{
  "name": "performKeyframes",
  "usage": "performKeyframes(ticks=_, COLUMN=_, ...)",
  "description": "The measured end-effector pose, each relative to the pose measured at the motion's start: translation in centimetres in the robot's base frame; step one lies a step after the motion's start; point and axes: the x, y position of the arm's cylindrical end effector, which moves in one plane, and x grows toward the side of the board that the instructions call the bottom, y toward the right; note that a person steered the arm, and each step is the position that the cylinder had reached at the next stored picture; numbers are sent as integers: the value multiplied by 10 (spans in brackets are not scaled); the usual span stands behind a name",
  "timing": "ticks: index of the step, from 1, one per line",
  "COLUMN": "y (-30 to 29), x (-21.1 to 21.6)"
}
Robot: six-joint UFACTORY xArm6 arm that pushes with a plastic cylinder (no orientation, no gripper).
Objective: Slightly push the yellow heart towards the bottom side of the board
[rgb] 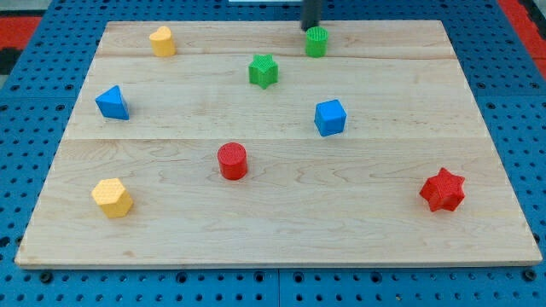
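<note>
Pale wood makes up the tabletop [281,230], a planked board lying on a blue pegboard surface [34,68] that shows on all sides in the camera view.

The yellow heart [162,41] sits near the view's top-left corner of the board, well apart from every other block. My tip [309,28] is at the view's top edge, right of centre — it comes down just beside the green cylinder [316,41], at that block's upper-left side, and whether the two touch cannot be told. The tip is far to the view's right of the yellow heart. There is no claw on this arm, only the dark rod, so no open or closed state can be told.

Below and to the left of the green cylinder lies the green star [264,70]. The blue cube [330,118] stands right of centre, and the blue triangle-like block [112,102] rests near the view's left edge. The red cylinder [232,161] is close to the middle of the board, slightly toward the bottom. A second yellow block [112,197] — hexagonal by the look of it — lies at the lower left, and the red star [442,190] at the lower right.
</note>
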Motion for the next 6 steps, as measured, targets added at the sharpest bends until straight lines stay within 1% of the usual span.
performKeyframes(ticks=1, y=-50, x=17)
performKeyframes(ticks=2, y=-62, x=14)
performKeyframes(ticks=3, y=-115, x=14)
performKeyframes(ticks=4, y=-118, x=2)
performKeyframes(ticks=6, y=-268, x=-3)
